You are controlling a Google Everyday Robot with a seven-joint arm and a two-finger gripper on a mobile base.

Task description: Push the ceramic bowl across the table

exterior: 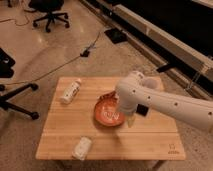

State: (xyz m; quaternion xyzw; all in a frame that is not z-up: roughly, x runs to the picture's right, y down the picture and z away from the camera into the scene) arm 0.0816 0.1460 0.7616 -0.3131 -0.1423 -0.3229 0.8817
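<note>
Gripper (131, 120): centre of frame, at right rim of ceramic bowl (106, 113)
Grip: state not discernible
Bowl: on table (60, 136)

I am in a lab or office workspace. The floor (35, 47) is speckled and polished, black swivel chairs (50, 12) stand about, and a loose cable (55, 67) trails to a small plug box (85, 52). My gripper (130, 120) hangs low over the plank table (60, 142), beside the ceramic bowl (106, 112).
</note>
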